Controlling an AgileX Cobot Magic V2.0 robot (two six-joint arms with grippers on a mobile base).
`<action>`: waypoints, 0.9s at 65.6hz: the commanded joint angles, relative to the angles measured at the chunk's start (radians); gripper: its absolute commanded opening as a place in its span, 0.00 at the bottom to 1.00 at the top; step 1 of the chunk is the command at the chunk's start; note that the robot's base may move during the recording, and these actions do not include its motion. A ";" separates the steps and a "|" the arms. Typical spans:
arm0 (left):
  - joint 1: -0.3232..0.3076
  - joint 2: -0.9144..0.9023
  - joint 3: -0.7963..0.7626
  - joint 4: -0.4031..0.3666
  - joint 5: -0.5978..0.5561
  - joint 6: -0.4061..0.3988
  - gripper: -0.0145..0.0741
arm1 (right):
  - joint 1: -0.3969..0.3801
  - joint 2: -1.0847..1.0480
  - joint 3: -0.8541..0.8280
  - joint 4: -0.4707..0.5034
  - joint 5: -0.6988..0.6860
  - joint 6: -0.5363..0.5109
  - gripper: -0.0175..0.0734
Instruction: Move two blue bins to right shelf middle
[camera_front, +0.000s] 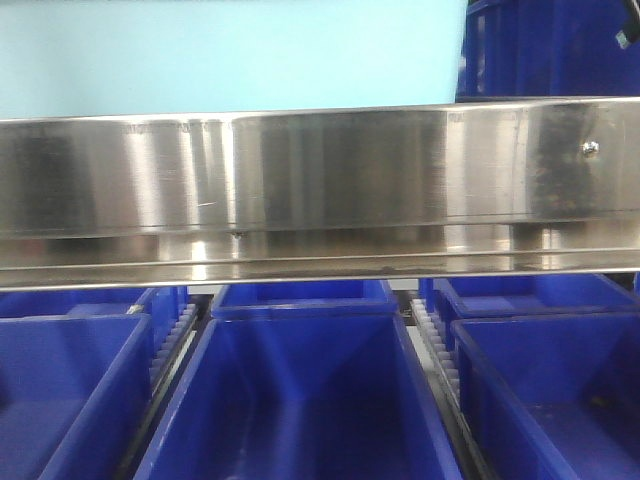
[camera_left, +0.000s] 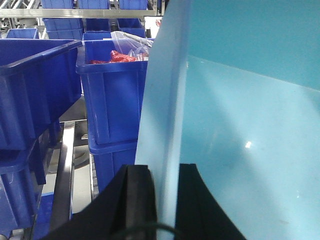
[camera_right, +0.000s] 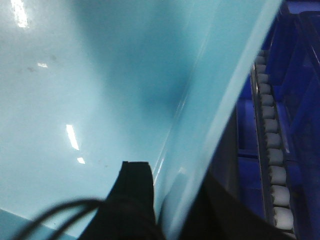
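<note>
- My left gripper (camera_left: 167, 200) has its two black fingers (camera_left: 134, 200) clamped on the thin side wall of a pale turquoise plastic bin (camera_left: 240, 150), one finger inside and one outside.
- My right gripper (camera_right: 172, 200) grips the opposite wall of the same bin in the same way, with a black cable looping across the near finger.
- The bin hangs between my two hands. In the front view its smooth side fills the space above a brushed stainless-steel shelf beam (camera_front: 320, 170).
- The bin's plastic is glossy and seamless, with small light glints and a few faint specks on the inner floor.
- The beam is long and flat, streaked with reflections, and has a round screw head (camera_front: 591, 148) near its right end.
- I can read no label or writing anywhere.
- Below the beam sit open dark blue plastic bins (camera_front: 300, 400) in rows, separated by white toothed rails (camera_front: 432, 345).
- Beside my left hand a stacked dark blue bin (camera_left: 112, 100) holds a clear plastic bag (camera_left: 131, 42) with red contents (camera_left: 120, 56).
- Just beside my right hand runs a track of grey rollers (camera_right: 272, 150) along more dark blue bins.
</note>
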 joint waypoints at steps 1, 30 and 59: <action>-0.016 -0.019 -0.013 -0.083 -0.080 -0.027 0.04 | 0.006 -0.008 -0.008 0.028 -0.035 -0.035 0.02; -0.016 -0.019 -0.013 -0.083 -0.080 -0.027 0.04 | 0.006 -0.008 -0.008 0.028 -0.035 -0.035 0.02; -0.016 -0.019 -0.013 -0.083 -0.080 -0.027 0.04 | 0.006 -0.008 -0.008 0.028 -0.035 -0.035 0.02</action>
